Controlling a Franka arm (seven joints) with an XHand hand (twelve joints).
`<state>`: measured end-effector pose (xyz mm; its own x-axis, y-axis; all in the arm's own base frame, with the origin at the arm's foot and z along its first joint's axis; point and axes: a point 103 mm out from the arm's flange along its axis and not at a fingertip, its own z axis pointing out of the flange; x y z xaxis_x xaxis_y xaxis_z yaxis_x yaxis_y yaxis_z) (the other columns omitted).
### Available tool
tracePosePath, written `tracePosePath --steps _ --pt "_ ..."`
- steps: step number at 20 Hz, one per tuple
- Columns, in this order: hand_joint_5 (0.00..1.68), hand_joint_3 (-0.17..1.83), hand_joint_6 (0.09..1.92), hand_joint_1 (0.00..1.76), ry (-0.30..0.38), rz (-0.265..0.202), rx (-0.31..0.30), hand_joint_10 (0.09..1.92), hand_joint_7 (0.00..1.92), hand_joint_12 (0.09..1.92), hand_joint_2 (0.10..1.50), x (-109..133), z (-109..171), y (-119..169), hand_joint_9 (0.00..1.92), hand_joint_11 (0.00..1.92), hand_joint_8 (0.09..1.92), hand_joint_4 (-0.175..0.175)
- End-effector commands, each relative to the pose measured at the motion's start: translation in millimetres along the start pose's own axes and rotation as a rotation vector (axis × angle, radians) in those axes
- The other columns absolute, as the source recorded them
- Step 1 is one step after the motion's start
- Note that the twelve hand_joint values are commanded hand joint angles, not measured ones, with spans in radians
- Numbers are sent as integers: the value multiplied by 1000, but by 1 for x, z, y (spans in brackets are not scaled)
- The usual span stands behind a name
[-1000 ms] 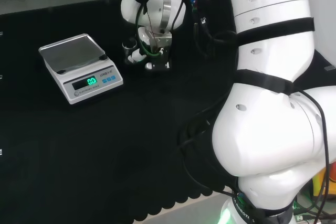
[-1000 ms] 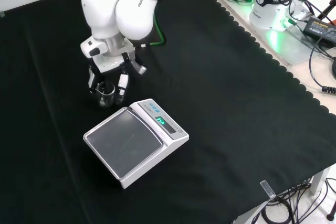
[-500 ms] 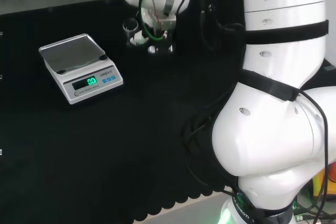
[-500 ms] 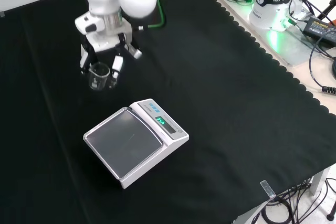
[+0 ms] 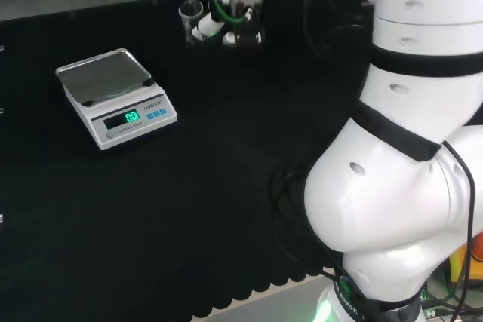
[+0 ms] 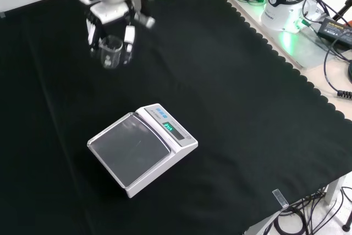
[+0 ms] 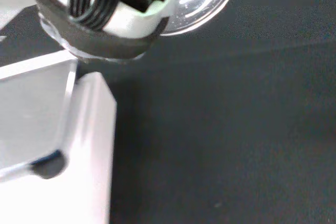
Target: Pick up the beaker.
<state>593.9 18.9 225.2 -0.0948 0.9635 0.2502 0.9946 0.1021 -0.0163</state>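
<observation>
The hand (image 6: 110, 12) is grasping the beaker (image 6: 111, 52): from the front view I see its black and white fingers (image 6: 128, 36) curled down either side of the clear glass, which hangs below the palm, upright and clear of the black cloth (image 6: 231, 92), near the top left of that view. In my head view the hand (image 5: 234, 5) sits at the top centre, just left of the arm's big white links (image 5: 407, 111), with the beaker (image 5: 189, 19) at its left side, its round rim showing against the dark cloth (image 5: 226, 186). I cannot tell whether the beaker holds anything. Through the wrist view I get the beaker's round glass base (image 7: 197, 1) close up, pressed against a blurred white and black part of the hand (image 7: 105, 9). Below and ahead of the lifted beaker in the front view stands a white digital scale (image 6: 143, 148), well apart from it, resting on the desk with its grey weighing pan bare and its lit green display facing the upper right. In the head view the scale (image 5: 115, 97) is to the left of the hand and nearer the camera. The wrist view catches a corner of the scale (image 7: 58, 150) too, large and pale beside the cloth. Along the desk's far right edge in the front view lie cables and the arm's lit base (image 6: 286, 4).
</observation>
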Motion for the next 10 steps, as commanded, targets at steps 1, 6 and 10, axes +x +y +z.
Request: tracePosePath --steps 1,6,10 --pt "1279 723 690 1205 85 -3 47 279 1666 885 627 63 -87 -107 1765 1368 515 -175" --pt "1280 730 691 1205 75 120 -1 278 1669 882 623 104 -78 -142 1768 1367 513 -175" --pt "1281 734 691 1205 67 125 -15 277 1670 881 620 130 -78 -159 1770 1366 512 -175"
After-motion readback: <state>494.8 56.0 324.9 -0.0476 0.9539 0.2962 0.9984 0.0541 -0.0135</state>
